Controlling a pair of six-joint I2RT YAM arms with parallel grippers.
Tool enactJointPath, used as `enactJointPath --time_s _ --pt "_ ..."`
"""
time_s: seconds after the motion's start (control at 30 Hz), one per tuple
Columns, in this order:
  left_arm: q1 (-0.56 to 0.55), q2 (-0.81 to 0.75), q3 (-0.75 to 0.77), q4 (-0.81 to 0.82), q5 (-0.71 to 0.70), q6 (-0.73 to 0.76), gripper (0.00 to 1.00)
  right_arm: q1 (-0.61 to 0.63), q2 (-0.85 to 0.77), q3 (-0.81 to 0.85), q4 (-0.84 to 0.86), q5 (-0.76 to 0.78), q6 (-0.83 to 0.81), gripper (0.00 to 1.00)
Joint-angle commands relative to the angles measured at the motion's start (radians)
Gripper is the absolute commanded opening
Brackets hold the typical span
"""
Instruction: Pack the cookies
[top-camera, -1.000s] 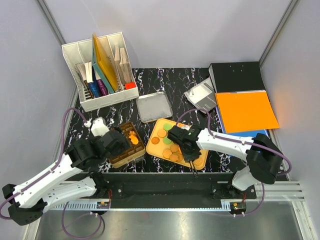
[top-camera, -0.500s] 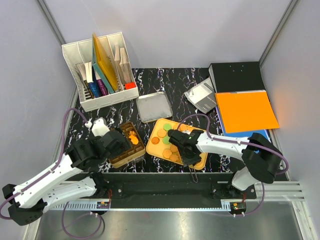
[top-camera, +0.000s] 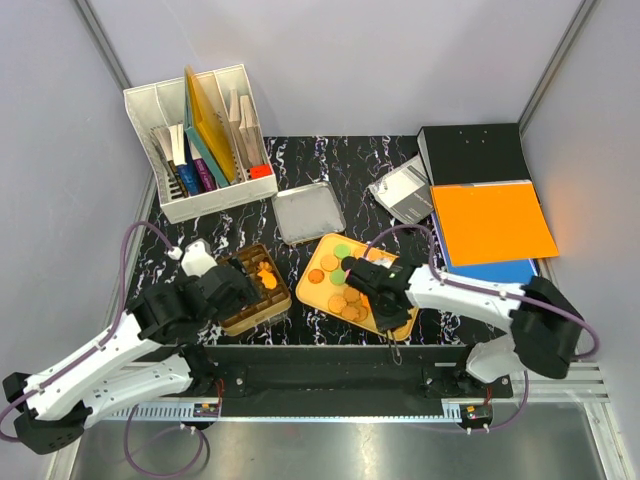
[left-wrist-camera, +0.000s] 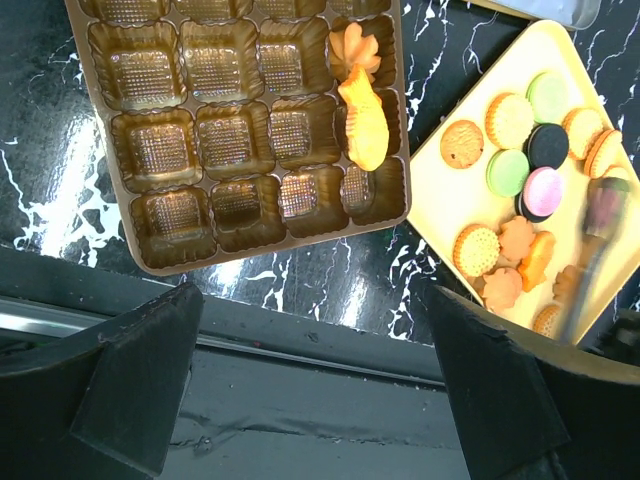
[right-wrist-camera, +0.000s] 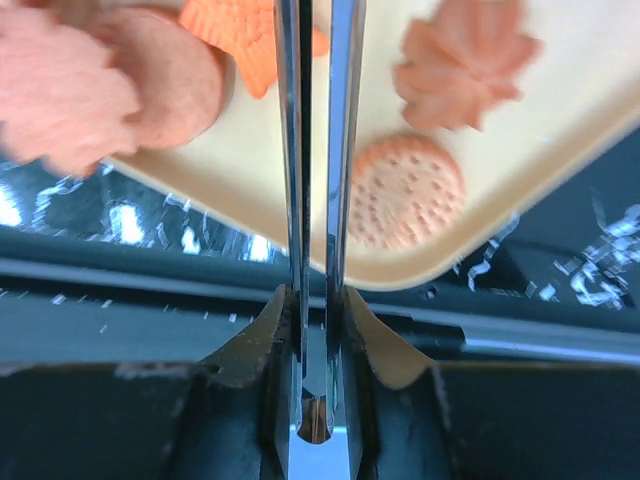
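The cookies (top-camera: 340, 290) lie on a yellow tray (top-camera: 313, 262): tan rounds, green, pink, dark and leaf shapes, also in the left wrist view (left-wrist-camera: 510, 170). A brown compartment tray (top-camera: 262, 300) holds an orange fish cookie (left-wrist-camera: 365, 125) and another orange one (left-wrist-camera: 355, 50). My left gripper (top-camera: 225, 290) is open and empty at that tray's near edge (left-wrist-camera: 320, 390). My right gripper (top-camera: 388, 292) is shut on metal tongs (right-wrist-camera: 318, 150) over the yellow tray's near corner, beside a round tan biscuit (right-wrist-camera: 405, 190). The tong tips are out of view.
A white desk organiser (top-camera: 200, 140) stands back left. A silver tin lid (top-camera: 308, 213) lies behind the trays. A black binder (top-camera: 475, 150), orange folder (top-camera: 492, 222) and grey notepad (top-camera: 402, 190) are back right. A black rail (top-camera: 320, 370) runs along the near edge.
The yellow tray has turned on the table, its far corner swinging right. My right gripper with the tongs has shifted slightly right over it. The left arm has barely moved.
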Motion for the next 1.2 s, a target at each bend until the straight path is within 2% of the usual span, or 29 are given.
enactJointPath --time_s 0.0,0.17,0.23,0.27,0.3,0.4,0.57,0.67,0.7,0.73,0.9,1.17 --pt "0.002 -0.005 0.003 0.025 -0.001 -0.019 0.97 0.001 -0.157 0.147 -0.199 0.122 0.055 0.27" --pt "0.002 0.020 0.015 0.025 -0.010 -0.019 0.97 0.003 -0.212 0.302 -0.314 0.154 0.046 0.28" --pt "0.002 0.026 0.017 0.025 -0.013 -0.017 0.97 0.001 -0.220 0.348 -0.317 0.131 0.029 0.19" --pt "0.003 0.026 0.021 0.025 -0.013 -0.017 0.97 0.000 -0.221 0.362 -0.310 0.116 0.016 0.03" --pt "0.003 0.026 0.023 0.022 -0.022 -0.016 0.97 0.001 -0.221 0.374 -0.282 0.072 -0.001 0.00" --pt "0.003 0.015 0.049 0.000 -0.062 -0.024 0.98 0.012 -0.205 0.437 -0.238 -0.019 -0.078 0.00" --pt "0.003 -0.011 0.104 -0.038 -0.127 -0.021 0.99 0.070 -0.090 0.577 -0.228 -0.037 -0.187 0.00" --pt "0.003 -0.014 0.123 -0.062 -0.154 -0.019 0.99 0.122 0.008 0.650 -0.224 -0.065 -0.227 0.06" --pt "0.003 -0.014 0.123 -0.066 -0.154 -0.019 0.99 0.136 0.033 0.689 -0.224 -0.065 -0.234 0.15" --pt "0.003 -0.015 0.118 -0.070 -0.151 -0.019 0.99 0.160 0.074 0.706 -0.224 -0.064 -0.247 0.19" --pt "0.003 -0.041 0.075 -0.081 -0.127 -0.060 0.99 0.173 0.136 0.732 -0.198 -0.085 -0.251 0.35" --pt "0.002 -0.066 0.057 -0.084 -0.125 -0.080 0.99 0.171 0.136 0.726 -0.173 -0.083 -0.248 0.41"
